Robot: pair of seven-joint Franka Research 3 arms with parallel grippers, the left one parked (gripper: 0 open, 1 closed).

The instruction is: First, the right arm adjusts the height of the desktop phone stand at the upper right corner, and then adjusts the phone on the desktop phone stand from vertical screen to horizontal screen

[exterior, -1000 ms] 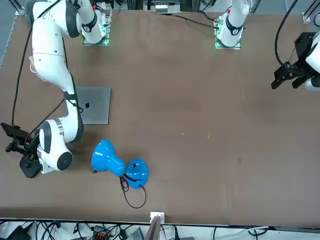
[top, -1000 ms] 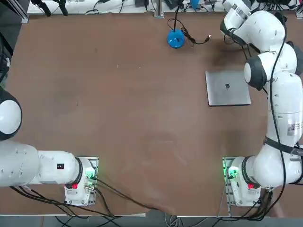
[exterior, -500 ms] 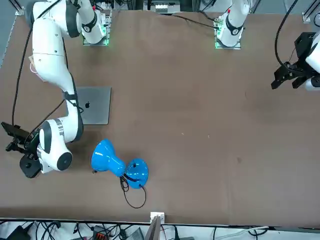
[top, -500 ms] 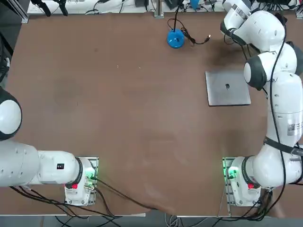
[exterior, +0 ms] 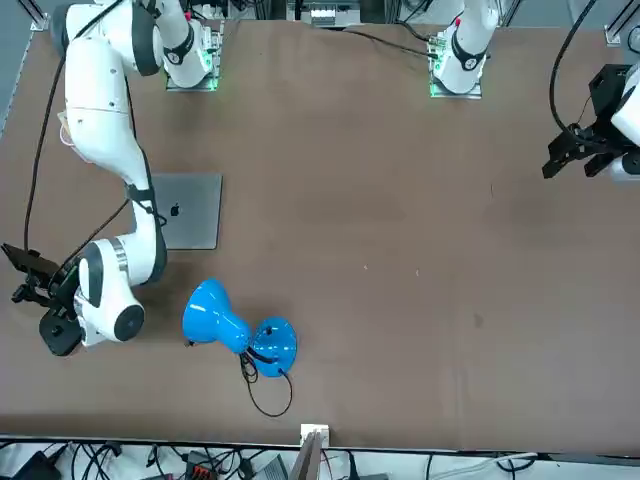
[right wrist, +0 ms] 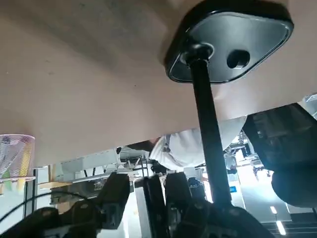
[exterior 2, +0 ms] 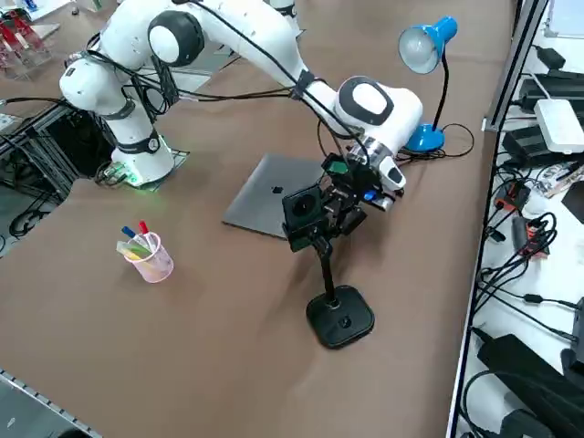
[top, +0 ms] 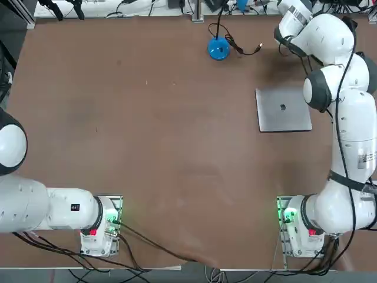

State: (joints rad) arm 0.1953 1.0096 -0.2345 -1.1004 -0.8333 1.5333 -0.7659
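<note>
Right gripper (exterior 2: 339, 212) partly open beside the upper pole of the desktop phone stand (exterior 2: 338, 315), just behind the phone (exterior 2: 299, 208) clamped upright on its head. Stand's base on the table (exterior 2: 210, 310) directly below gripper.

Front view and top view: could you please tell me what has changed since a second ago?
Nothing visibly changed. The white right arm keeps its pose, its right gripper at the head of the black square-based phone stand; the blue lamp and grey square slab stay put.
</note>
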